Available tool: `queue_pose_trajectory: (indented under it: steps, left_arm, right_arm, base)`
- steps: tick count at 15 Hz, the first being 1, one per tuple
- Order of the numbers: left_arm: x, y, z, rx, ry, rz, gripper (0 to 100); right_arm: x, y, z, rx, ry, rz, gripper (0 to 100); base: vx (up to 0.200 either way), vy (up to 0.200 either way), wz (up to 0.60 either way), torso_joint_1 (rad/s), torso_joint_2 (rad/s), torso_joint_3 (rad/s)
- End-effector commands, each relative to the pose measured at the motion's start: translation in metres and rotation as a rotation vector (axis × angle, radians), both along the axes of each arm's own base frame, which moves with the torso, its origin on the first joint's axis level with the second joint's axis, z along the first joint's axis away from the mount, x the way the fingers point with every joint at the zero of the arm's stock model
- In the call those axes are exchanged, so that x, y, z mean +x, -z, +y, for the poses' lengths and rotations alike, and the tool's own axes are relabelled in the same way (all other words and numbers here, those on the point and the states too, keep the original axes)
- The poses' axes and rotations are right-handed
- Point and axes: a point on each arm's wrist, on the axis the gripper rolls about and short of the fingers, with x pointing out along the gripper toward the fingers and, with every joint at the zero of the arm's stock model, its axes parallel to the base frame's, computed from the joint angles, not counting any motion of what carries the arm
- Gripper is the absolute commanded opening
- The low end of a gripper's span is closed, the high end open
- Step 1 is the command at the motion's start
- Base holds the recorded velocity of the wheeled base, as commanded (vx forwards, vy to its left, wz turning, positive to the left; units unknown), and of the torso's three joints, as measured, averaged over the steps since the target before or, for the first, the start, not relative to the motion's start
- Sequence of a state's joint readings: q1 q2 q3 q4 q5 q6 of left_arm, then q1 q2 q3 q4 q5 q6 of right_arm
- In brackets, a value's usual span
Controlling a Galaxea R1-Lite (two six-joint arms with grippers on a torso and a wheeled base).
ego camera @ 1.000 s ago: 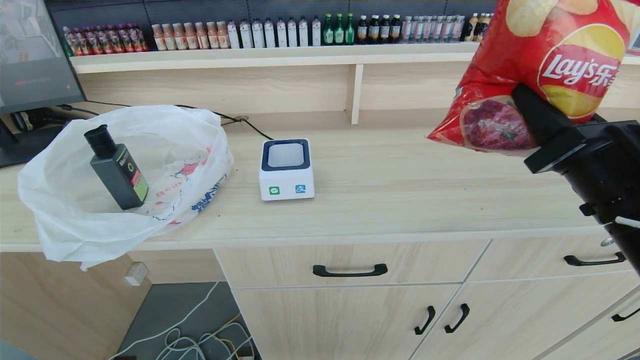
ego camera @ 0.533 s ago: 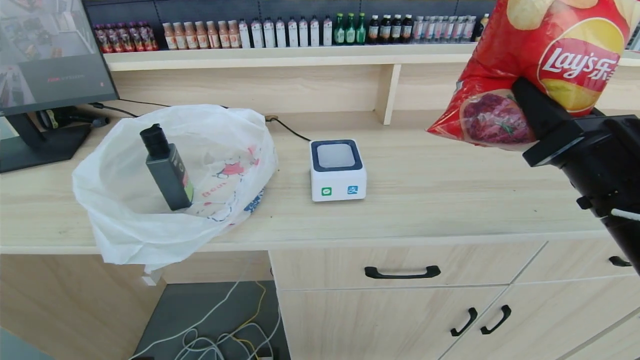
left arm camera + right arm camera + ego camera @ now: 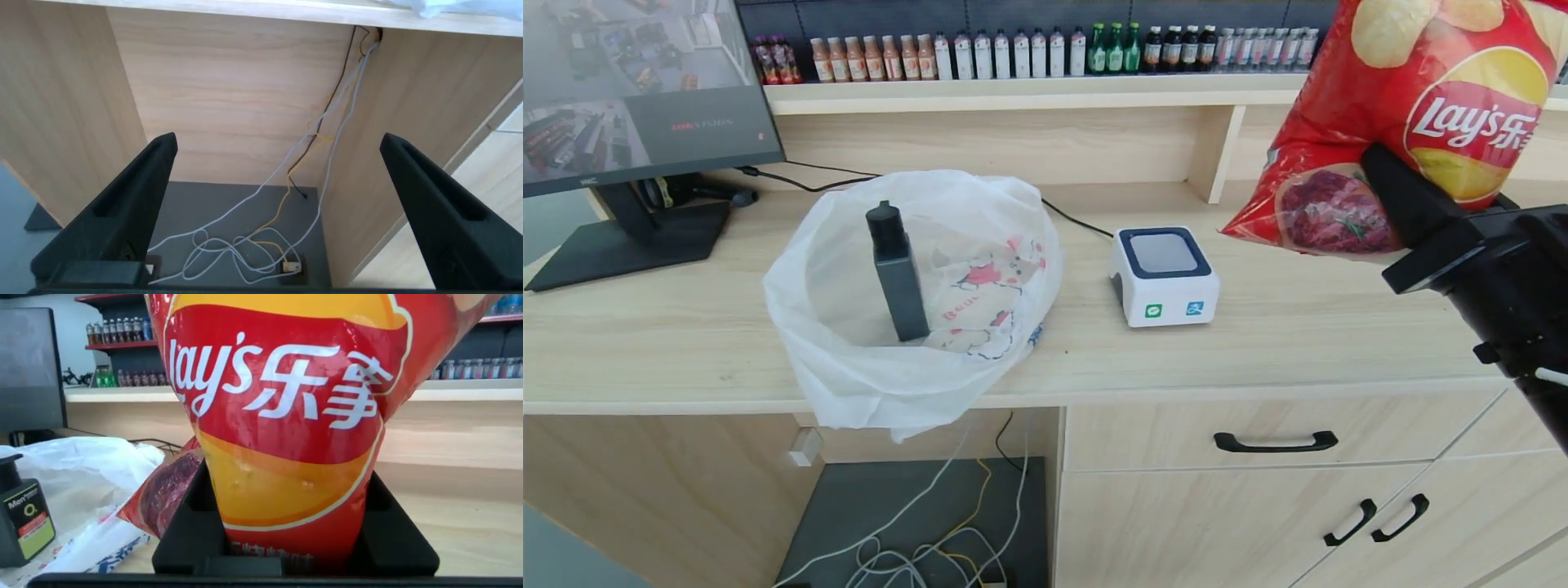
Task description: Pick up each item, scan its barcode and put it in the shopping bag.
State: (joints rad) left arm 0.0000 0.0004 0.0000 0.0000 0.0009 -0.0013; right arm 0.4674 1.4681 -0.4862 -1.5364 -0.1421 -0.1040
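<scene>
While the right gripper (image 3: 1403, 206) clamps the chip bag (image 3: 1421, 114) high above the right of the counter (image 3: 1323, 343) and the left gripper (image 3: 278, 147) hangs spread open below it, the chip bag should come down leftward, barcode face flat toward the scanner (image 3: 1164, 273), before going to the shopping bag (image 3: 849, 367).

Bright, even light — faint shadows, sharp

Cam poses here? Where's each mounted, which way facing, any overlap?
Head view: on the head, facing forward and down at counter, shopping bag, scanner; right gripper holds chip bag.
Left wrist view: low, facing cables under the counter; left gripper open.
Right wrist view: looks along its gripper into the chip bag.
Shared: head and right wrist show chip bag, shopping bag, bottle.
</scene>
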Motion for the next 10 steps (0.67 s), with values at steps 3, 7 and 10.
queue_pose_trajectory:
  steps: [3,7,10]
  left_arm:
    - [0.000,0.000,0.000,0.001,-0.001,0.000,100]
    - [0.000,0.000,0.000,0.001,0.001,0.000,100]
    - [0.000,0.000,0.000,0.001,0.001,0.000,100]
  right_arm:
    - [-0.002,0.005,0.000,-0.011,-0.012,0.002,0]
    - [0.001,0.012,0.000,-0.036,-0.036,0.014,0]
    - [0.014,0.017,0.001,-0.049,0.000,0.036,0]
  base:
    - [0.000,0.000,0.00,0.000,0.00,0.000]
    - [0.000,0.000,0.00,0.000,0.00,0.000]
    - [0.000,0.000,0.00,0.000,0.00,0.000]
